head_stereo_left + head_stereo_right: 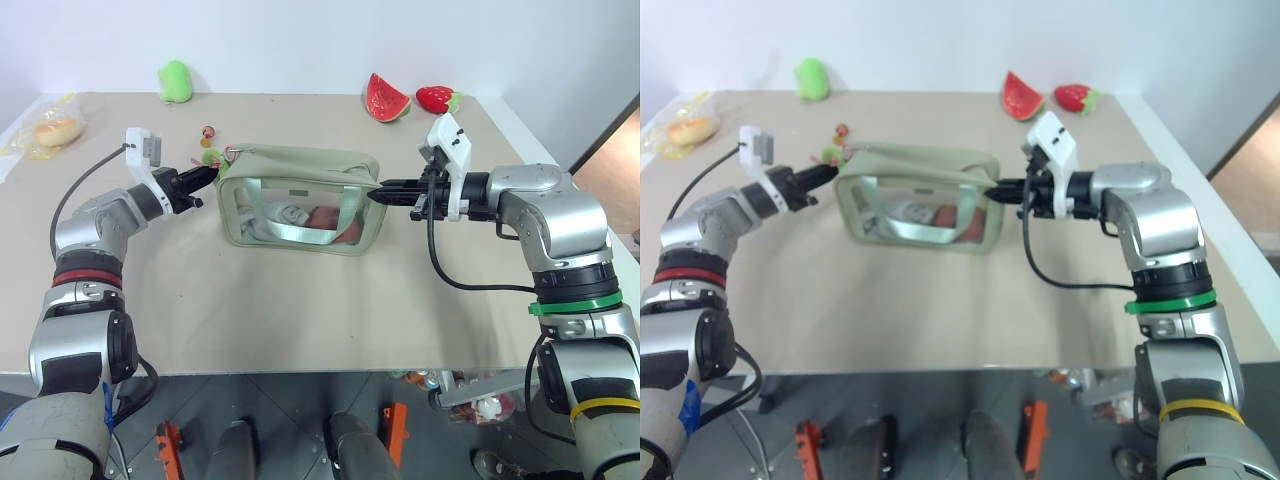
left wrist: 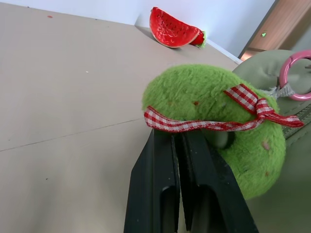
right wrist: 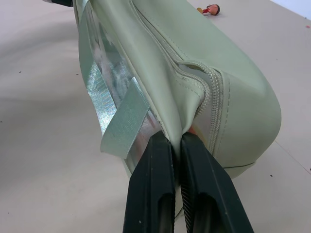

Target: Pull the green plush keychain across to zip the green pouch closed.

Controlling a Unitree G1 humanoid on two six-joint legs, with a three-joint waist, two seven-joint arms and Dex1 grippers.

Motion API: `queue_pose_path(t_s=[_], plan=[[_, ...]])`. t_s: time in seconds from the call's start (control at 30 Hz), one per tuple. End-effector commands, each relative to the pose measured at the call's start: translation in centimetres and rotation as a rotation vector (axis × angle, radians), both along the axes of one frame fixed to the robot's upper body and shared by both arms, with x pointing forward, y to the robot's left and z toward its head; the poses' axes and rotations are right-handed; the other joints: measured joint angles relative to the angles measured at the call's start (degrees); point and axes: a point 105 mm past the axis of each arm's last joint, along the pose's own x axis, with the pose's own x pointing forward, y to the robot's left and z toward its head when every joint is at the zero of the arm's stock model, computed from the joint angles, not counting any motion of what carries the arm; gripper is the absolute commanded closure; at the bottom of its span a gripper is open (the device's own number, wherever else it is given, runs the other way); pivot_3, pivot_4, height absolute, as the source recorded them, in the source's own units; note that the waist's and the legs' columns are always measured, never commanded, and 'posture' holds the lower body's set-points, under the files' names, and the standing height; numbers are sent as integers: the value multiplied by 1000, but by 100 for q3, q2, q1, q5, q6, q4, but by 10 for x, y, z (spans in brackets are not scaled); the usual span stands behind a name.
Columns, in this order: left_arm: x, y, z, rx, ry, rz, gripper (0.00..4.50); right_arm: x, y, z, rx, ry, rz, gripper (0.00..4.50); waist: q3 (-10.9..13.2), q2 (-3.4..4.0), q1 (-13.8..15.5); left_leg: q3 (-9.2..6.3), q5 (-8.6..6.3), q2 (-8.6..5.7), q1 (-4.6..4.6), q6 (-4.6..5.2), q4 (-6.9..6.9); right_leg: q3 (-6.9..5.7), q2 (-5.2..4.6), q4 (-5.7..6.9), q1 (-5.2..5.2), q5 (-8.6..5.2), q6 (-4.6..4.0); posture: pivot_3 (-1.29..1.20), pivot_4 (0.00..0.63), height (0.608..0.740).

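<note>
I log the pouch [image 1: 296, 198] mid-table [image 1: 300, 310], keychain [image 1: 211, 156] at its left end, watermelon slice [image 1: 386, 98] and strawberry [image 1: 436, 98] behind.

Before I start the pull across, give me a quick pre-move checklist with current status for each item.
1. left gripper shut on the green plush keychain: ok, fingers pinch its lower edge.
2. right gripper shut on the end of the green pouch: ok, fabric pinched by the zipper end.
3. Keychain joined to the zipper pull: cannot tell; pink ring sits by the pouch top.
4. Zipper: not ok yet, gaping near the right gripper.
5. Table around the pouch free: ok.
6. Pouch upright: ok.
</note>
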Motion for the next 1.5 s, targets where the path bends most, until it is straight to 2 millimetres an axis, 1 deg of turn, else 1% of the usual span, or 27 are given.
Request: queue_pose_path(t_s=[0.03,0.17,0.27,0.4,0.5,0.57,0.67,0.77,0.8,0.9,1.03,1.1,1.23,1.37,1.5], plan=[[0,2,44,-23,-145,25,4483,-4,3,16,25,-55,27,4500,0,0,0,0,0,0,0,0,0,0,0,0,0,0,0,0,150,740],[-2,-11,81,-20,-273,8,4483,-4,3,17,22,-57,29,4500,0,0,4,-1,0,0,-3,-1,1,-1,0,0,0,1,1,0,150,740],[-10,-32,104,28,-388,-64,4483,-3,3,17,21,-58,28,4500,0,0,7,-1,1,-1,-4,-2,1,0,0,-1,1,1,2,0,150,740],[-29,-69,122,145,-538,-197,4483,-3,3,17,22,-61,24,4500,0,0,-3,0,1,-1,-3,-2,-1,3,1,0,-2,1,2,0,150,740],[-45,-90,133,167,-601,-297,4483,-3,1,17,23,-60,18,4500,0,0,-4,-1,1,-1,-3,-2,-1,4,1,1,-1,0,3,0,150,740],[-54,-102,136,194,-628,-356,4483,-3,0,17,24,-60,13,4500,0,0,-9,1,1,-1,-3,-2,0,8,2,1,-2,1,3,0,150,740],[-61,-110,135,233,-640,-400,4483,-4,-1,17,24,-61,8,4500,0,0,-9,0,2,-1,-3,-2,0,7,3,2,-2,1,3,0,150,740],[-60,-119,116,337,-599,-446,4483,-4,-3,18,27,-65,-3,4500,0,0,-6,0,2,-1,-3,-2,1,8,2,1,-1,1,3,0,150,740],[-58,-119,112,342,-574,-450,3818,-4,-4,18,27,-66,-5,4500,0,0,-4,0,2,-2,-3,-2,1,8,2,1,-1,0,4,0,150,740],[-54,-116,109,342,-555,-440,2976,-4,-5,19,27,-68,-12,4500,0,1,-2,0,2,-2,-4,-2,2,8,2,1,-2,0,4,0,150,740],[-50,-112,105,395,-565,-408,1441,-5,-4,19,29,-68,-10,4500,0,1,4,0,2,-2,-4,-2,2,7,2,1,-1,0,4,0,150,740],[-51,-110,107,375,-566,-414,859,-4,-3,19,31,-67,-7,4500,0,1,10,0,2,-2,-4,-2,2,8,2,1,-1,0,4,0,150,740],[-52,-102,117,313,-567,-393,859,-4,0,19,33,-67,-1,4500,0,1,12,0,2,-2,-4,-2,3,8,1,1,-1,0,4,0,150,740],[-55,-94,119,319,-567,-384,859,-3,1,19,38,-65,3,4500,0,1,11,-1,2,-2,-4,-2,3,7,2,1,-2,0,4,0,150,740],[-55,-82,118,313,-539,-365,859,-3,3,19,41,-65,12,4500,0,1,13,-1,2,-2,-4,-2,3,7,2,1,-1,0,5,0,150,740]])
